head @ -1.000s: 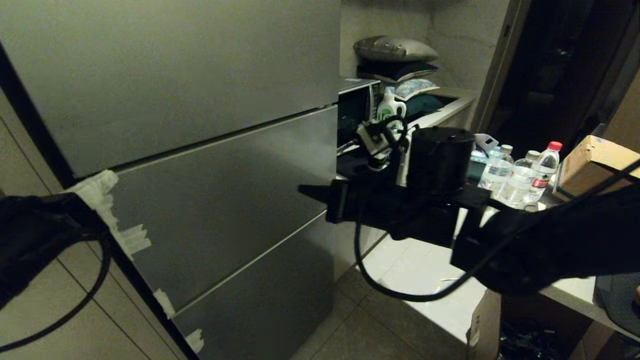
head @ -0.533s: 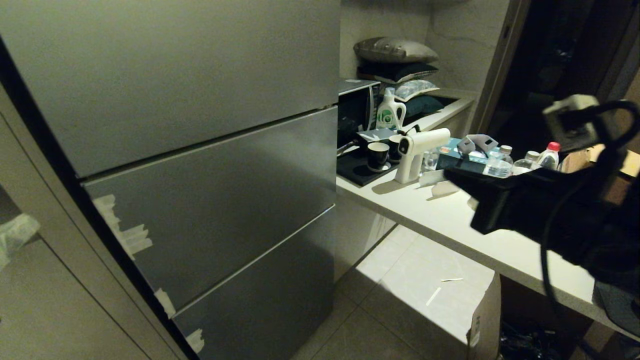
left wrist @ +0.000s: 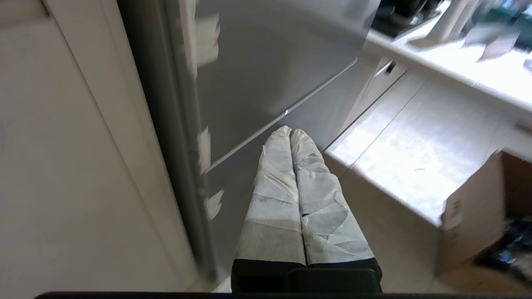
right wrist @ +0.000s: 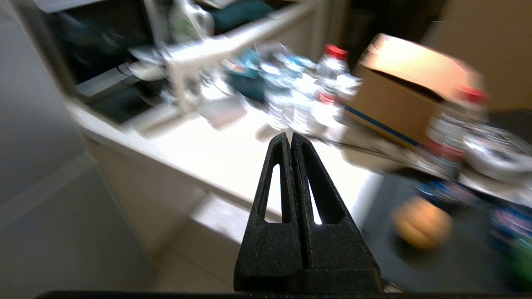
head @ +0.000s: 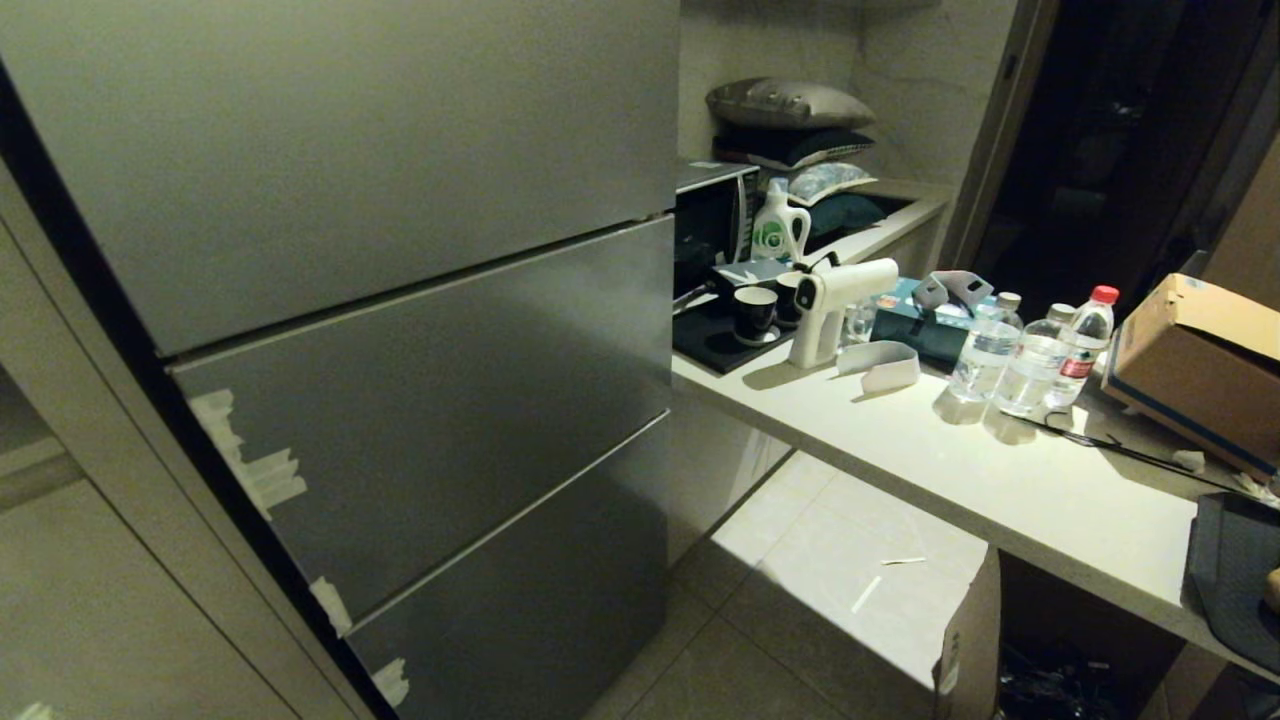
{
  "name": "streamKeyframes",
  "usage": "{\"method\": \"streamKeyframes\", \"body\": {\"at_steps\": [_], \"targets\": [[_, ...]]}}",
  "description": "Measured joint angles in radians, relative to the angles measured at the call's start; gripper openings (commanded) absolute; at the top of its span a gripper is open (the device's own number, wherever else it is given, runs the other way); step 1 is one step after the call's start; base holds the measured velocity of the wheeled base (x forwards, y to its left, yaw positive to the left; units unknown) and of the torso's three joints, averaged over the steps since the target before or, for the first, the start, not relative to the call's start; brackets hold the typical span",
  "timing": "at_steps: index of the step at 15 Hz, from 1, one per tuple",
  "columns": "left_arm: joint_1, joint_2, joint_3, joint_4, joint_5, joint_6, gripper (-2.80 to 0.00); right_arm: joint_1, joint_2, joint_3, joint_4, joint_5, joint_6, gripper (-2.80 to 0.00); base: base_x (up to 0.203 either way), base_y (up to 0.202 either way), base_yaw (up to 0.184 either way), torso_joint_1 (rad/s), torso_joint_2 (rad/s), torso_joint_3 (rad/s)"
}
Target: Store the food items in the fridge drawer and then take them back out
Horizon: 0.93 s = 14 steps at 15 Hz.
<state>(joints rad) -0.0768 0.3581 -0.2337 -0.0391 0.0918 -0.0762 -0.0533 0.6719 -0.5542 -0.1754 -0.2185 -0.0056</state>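
Gone from the head view since a second ago: both arms, the right one having swept across the counter and out past the right edge, the left off the lower left. Now showing only the closed fridge [head: 400, 330] with its steel drawer fronts shut flush, the white counter [head: 1000, 470] beside it, and the water bottles [head: 1030, 350] standing near a cardboard box [head: 1200, 370]. Left gripper [left wrist: 291, 135], seen from its own wrist camera, hanging low in front of the fridge's lower drawer fronts, taped fingers [left wrist: 274, 199] pressed together, holding nothing. Right gripper [right wrist: 290, 139] likewise shut and empty, pointing toward the counter edge. Tan-orange lump [right wrist: 422, 222] lying on a dark mat at the counter's near right end, blurred; a green patch at that view's edge perhaps the pepper, too blurred to tell. Clear fridge drawer hidden behind the closed fronts. Judged stage: either the very start or the very end, with food on the counter and everything shut; if starting, next call is to get a front open before any food is picked up.
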Motion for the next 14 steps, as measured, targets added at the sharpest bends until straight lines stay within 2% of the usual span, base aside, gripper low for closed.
{"method": "streamKeyframes", "body": {"at_steps": [3,4,7,8,11,14], "targets": [[-0.003,-0.05,0.128,-0.017,0.003,0.094,-2.8,-0.066,-0.228,0.206,0.149,0.12,-0.105,-2.8,0.0,0.0,0.0,0.0,0.0,0.0],[-0.004,-0.058,0.17,-0.029,-0.004,0.105,-2.8,-0.075,-0.274,0.285,0.16,0.141,-0.126,-2.8,0.0,0.0,0.0,0.0,0.0,0.0],[-0.004,-0.07,0.221,-0.04,-0.055,0.073,-2.8,-0.089,-0.356,0.502,0.111,0.202,-0.146,-2.8,0.0,0.0,0.0,0.0,0.0,0.0],[-0.002,-0.072,0.223,-0.009,-0.066,0.073,-2.8,-0.091,-0.371,0.529,0.112,0.24,-0.142,-2.8,0.0,0.0,0.0,0.0,0.0,0.0],[-0.001,-0.076,0.22,0.042,-0.089,0.087,-2.8,-0.08,-0.391,0.551,0.138,0.268,-0.141,-2.8,0.0,0.0,0.0,0.0,0.0,0.0],[-0.001,-0.078,0.229,0.008,-0.097,0.108,-2.8,0.039,-0.411,0.554,0.138,0.267,-0.118,-2.8,0.0,0.0,0.0,0.0,0.0,0.0]]}}
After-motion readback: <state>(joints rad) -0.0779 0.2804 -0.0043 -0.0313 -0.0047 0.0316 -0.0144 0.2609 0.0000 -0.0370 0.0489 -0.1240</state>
